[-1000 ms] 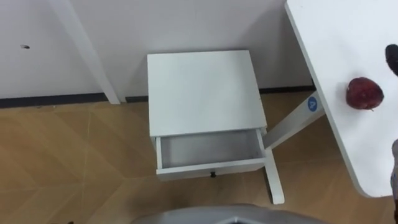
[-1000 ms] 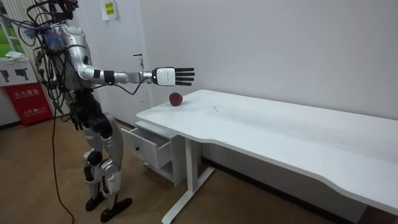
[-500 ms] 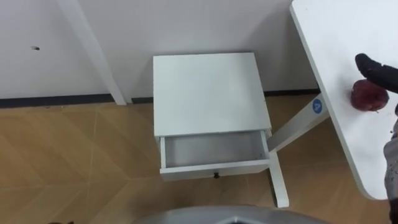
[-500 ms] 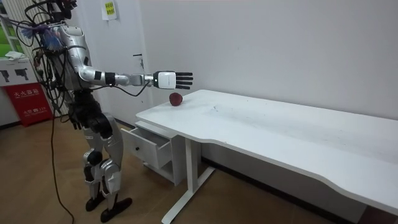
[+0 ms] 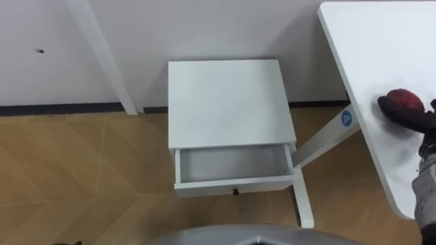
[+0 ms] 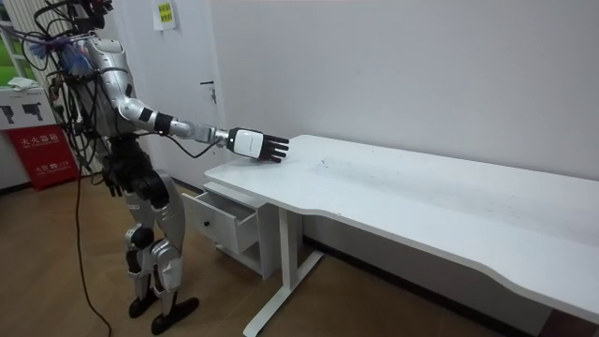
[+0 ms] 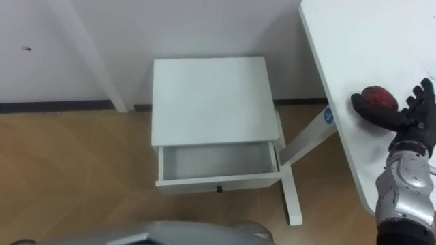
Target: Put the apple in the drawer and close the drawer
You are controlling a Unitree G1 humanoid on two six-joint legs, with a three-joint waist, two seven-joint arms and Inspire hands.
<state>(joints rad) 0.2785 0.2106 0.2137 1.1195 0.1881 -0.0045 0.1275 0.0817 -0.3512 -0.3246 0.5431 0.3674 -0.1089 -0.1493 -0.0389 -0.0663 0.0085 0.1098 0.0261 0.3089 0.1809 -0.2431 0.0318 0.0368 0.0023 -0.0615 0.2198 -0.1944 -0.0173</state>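
Observation:
A dark red apple (image 7: 373, 96) lies near the left end of the white table (image 7: 361, 41). My right hand (image 7: 407, 126) rests against it. The thumb reaches along the apple's near side and the straight, spread fingers lie past its right side, so the hand is open around it. In the room view the same hand (image 6: 251, 143) lies low on the table's corner and covers the apple. The drawer (image 5: 231, 165) of the small white cabinet (image 5: 228, 102) is pulled open with nothing in it, left of the table and below it.
The cabinet stands against the white wall on a wooden floor. The table's white leg and foot (image 5: 303, 197) run just right of the drawer. A slanted white post (image 5: 99, 54) stands to the cabinet's left. A red box (image 6: 42, 154) stands behind me.
My right hand has come down from above the table onto the apple, thumb and fingers now on either side of it. The apple and the drawer have not moved.

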